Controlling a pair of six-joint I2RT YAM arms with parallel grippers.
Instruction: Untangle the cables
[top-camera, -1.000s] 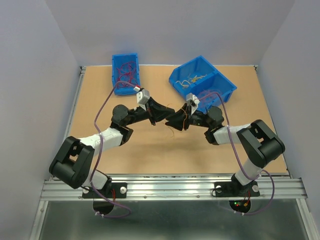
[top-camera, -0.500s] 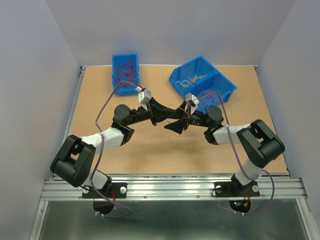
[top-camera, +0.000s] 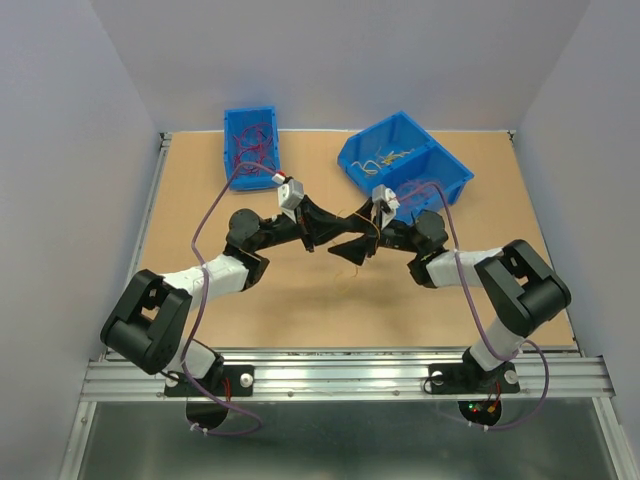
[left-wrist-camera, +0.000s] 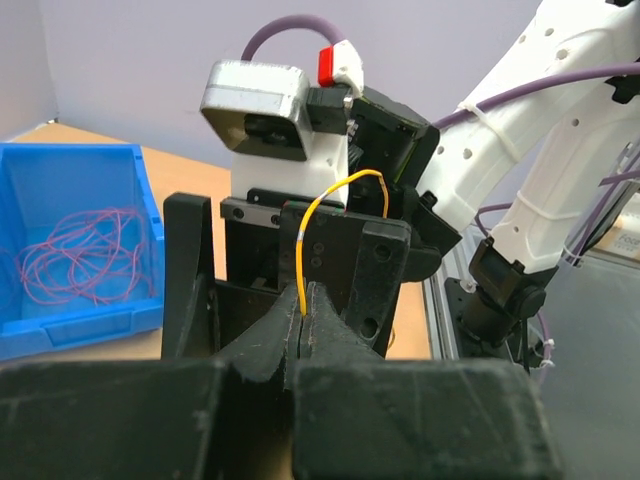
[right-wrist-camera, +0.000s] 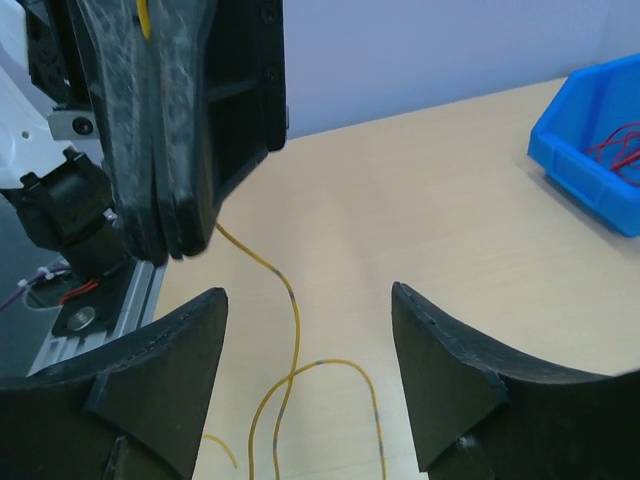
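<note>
Cables: hair-fine, curly strands, dark red or yellow; one yellow cable (left-wrist-camera: 301, 255) is in hand above the middle of the tabletop (top-camera: 300, 300), and the others lie in bins.
Yellow cable, look: thin and springy. It arches in a small loop above the pinch, then drops in loose curls onto the tabletop towards 6 o'clock.
Left fingers (left-wrist-camera: 340, 350): pressed together on the yellow cable, nipping it at their very tips. This likely anchors one end in the air so the strand hangs free of the rest.
Right fingers (right-wrist-camera: 440, 370): spread wide and holding nothing, with the hanging strand in the gap between them. They look placed to close on it lower down and draw it out.
Small blue bin (top-camera: 232, 120): at 11 o'clock, holding a loose nest of red cables (top-camera: 250, 142), apparently sorted by colour.
Large blue bin (top-camera: 455, 175): at 1 o'clock, with a few yellow strands in its far compartment.
Stage: one strand lifted clear, its destination probably the 1 o'clock bin.
</note>
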